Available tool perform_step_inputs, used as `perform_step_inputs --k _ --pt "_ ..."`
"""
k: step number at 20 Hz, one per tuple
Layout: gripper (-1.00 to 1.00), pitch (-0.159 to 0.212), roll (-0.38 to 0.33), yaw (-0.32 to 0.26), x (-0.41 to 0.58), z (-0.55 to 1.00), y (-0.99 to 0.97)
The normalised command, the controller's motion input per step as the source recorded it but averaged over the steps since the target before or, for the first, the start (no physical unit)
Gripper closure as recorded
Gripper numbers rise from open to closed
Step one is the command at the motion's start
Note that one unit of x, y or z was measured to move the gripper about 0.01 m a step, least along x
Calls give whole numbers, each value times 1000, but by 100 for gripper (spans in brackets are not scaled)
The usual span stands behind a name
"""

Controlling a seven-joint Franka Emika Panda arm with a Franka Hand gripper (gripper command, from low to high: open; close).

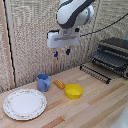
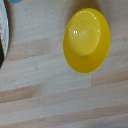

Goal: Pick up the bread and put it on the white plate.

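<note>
1. A wide white dish (image 1: 24, 104) with a speckled rim lies flat on the wooden surface (image 1: 95, 107), at the exterior view's near left.
2. A blue cup (image 1: 43, 82) stands upright beyond the dish's right edge.
3. The small orange-brown loaf (image 1: 59, 84) lies between the cup and a yellow bowl (image 1: 74, 91), just beside the bowl.
4. The hand (image 1: 61, 52) hangs high above the loaf, its two blue-tipped fingers spread apart and holding nothing.
5. A dark toaster oven (image 1: 112, 56) with its door down sits at the far right.
</note>
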Motion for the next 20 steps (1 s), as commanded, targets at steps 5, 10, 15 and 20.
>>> perform_step_inputs --k 5,10,15,20 --pt "-100 0 -6 36 535 -259 -164" --pt "-100 8 -1 64 496 -313 -231" --pt "-100 135 -19 118 229 -338 -307" --pt "-100 147 -29 129 69 -387 -263"
